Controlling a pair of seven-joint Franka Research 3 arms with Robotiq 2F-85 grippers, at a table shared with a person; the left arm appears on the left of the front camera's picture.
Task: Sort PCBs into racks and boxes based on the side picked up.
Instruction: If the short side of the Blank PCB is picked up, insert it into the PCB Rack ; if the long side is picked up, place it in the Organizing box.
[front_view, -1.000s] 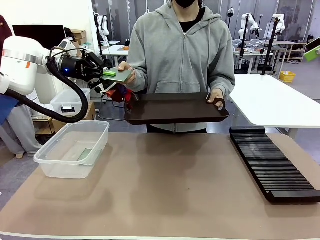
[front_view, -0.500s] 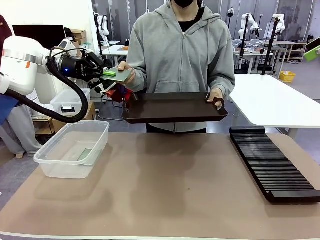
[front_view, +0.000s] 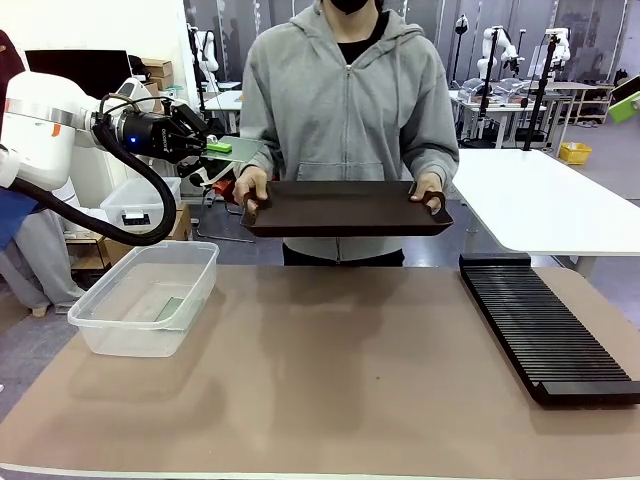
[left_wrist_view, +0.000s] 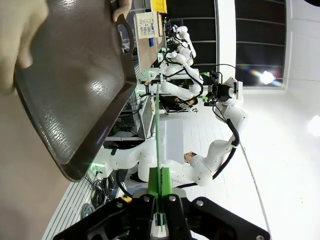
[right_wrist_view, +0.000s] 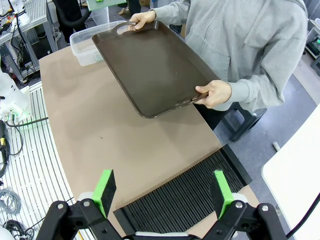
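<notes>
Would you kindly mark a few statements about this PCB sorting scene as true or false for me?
1. The left claw is shut on a PCB. True.
2. The person holds the brown tray with a single hand. False: one hand grips one end and the other hand grips the opposite end.
3. The clear tub has nothing in it. False: a second PCB lies on its floor.
4. The right claw is open, above the black rack. True.
</notes>
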